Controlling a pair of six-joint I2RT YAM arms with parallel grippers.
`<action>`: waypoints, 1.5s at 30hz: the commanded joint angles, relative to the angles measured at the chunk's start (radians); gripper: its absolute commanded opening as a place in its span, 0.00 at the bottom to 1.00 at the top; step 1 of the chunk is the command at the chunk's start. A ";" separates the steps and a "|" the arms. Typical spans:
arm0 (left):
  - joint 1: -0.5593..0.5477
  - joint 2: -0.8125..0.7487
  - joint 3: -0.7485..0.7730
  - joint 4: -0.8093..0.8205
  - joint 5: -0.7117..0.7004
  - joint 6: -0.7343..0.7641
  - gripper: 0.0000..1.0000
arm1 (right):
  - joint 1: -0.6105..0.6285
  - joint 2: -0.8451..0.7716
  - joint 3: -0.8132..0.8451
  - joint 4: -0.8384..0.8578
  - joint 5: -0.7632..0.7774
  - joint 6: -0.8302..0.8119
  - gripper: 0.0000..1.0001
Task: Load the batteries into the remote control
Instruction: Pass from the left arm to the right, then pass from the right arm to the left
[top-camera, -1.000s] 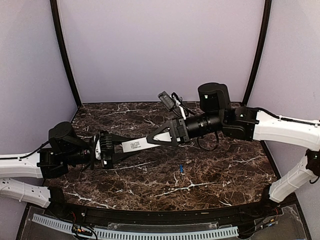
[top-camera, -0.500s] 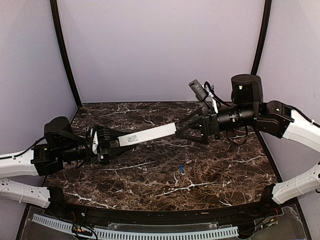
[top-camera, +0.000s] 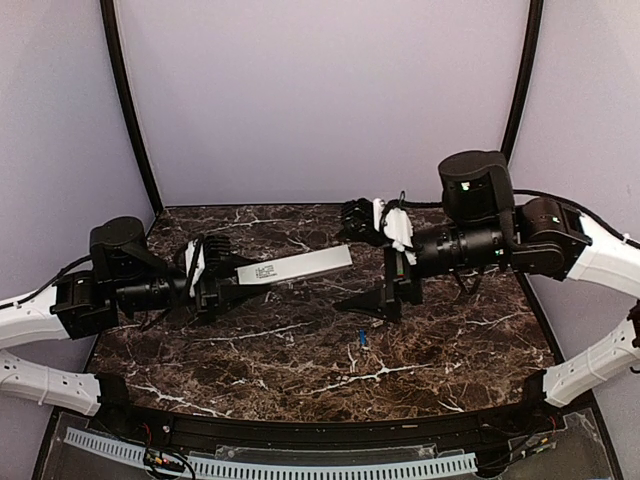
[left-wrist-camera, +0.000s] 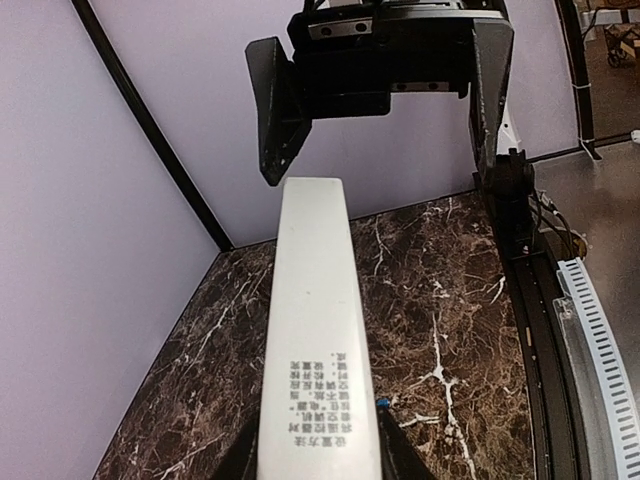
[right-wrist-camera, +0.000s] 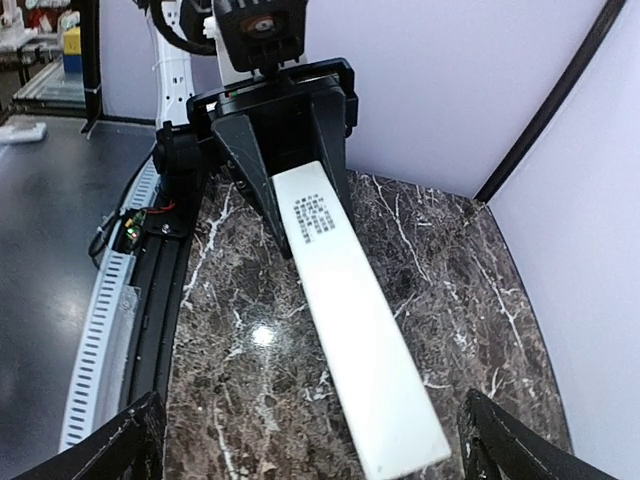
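The left gripper (top-camera: 232, 283) is closed partway on one end of the remote (top-camera: 300, 265), a finger on each long edge. It holds the white bar clear of the table (top-camera: 450, 340), pointing across toward the right arm. The right gripper (top-camera: 360, 280) stands wide open and holds nothing.

The top view shows the remote's free end reaching the right gripper's mouth, though not how the fingers stand around it. It also shows one small blue battery (top-camera: 360, 338) lying on the table nearer the front edge, below the right gripper and apart from both arms. Whether it is one cell or two I cannot tell.

The left wrist view looks along the remote and fills that gap. The two dark fingers of the right gripper hang spread just past the bar's far end, which sits close to the left-hand one without touching it. A block of small print shows near the held end, and a blue speck peeks out beside the bar's right edge.

The right wrist view shows the bar running from between its own fingertips in the bottom corners back to the left gripper, with a dotted label near that grip. The battery does not show there.
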 joint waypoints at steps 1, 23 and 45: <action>0.001 0.003 0.026 -0.075 0.000 -0.018 0.00 | 0.058 0.127 0.084 -0.049 0.161 -0.239 0.98; 0.002 0.015 0.050 -0.139 0.097 0.011 0.00 | 0.070 0.270 0.156 -0.102 0.236 -0.248 0.25; 0.002 -0.027 -0.162 0.484 0.182 -0.206 0.67 | 0.069 0.078 -0.038 0.222 0.009 -0.053 0.00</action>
